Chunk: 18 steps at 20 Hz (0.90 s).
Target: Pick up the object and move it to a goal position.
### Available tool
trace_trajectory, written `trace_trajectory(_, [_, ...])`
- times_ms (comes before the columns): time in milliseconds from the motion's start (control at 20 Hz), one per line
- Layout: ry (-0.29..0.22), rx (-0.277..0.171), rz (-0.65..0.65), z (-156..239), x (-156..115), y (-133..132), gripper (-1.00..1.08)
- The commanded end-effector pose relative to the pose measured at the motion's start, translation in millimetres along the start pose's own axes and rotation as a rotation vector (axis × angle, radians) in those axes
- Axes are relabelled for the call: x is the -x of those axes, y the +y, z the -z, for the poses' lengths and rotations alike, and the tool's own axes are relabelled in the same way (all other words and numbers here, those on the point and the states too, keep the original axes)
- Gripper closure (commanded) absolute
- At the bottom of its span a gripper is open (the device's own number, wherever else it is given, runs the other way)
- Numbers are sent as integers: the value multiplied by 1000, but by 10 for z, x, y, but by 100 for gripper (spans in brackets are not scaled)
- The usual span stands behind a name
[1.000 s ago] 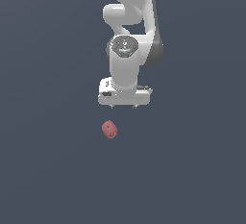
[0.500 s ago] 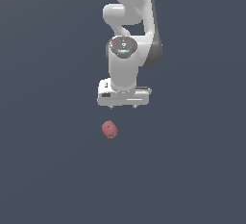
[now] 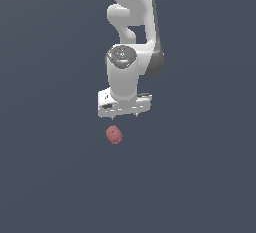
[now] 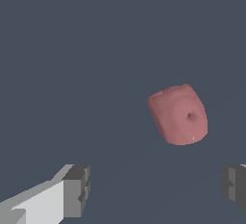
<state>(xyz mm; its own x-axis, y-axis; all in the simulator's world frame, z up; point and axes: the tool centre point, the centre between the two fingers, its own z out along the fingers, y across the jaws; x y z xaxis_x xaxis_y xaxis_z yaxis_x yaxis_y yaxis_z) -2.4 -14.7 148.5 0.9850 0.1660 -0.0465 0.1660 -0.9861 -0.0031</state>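
So basically the only other thing here is the ground (image 3: 50, 177), a flat dark slate-blue surface. In the exterior view it runs from the upper left of the frame down to the lower right in the same even matte shade, corner to corner. The wrist view shows the same ground (image 4: 72, 50) up close, same colour and same flat look. There might be a very faint, slightly lighter diagonal streak across it in that view, but it's too subtle for me to say what it is.
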Motion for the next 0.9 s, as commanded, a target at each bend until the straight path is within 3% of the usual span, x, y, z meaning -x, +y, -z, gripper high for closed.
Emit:
trace_trajectory(0, [5,2,52,-57,-38,69,-92])
trace_trajectory(850, [39,11,384,-435,-248,505,-92])
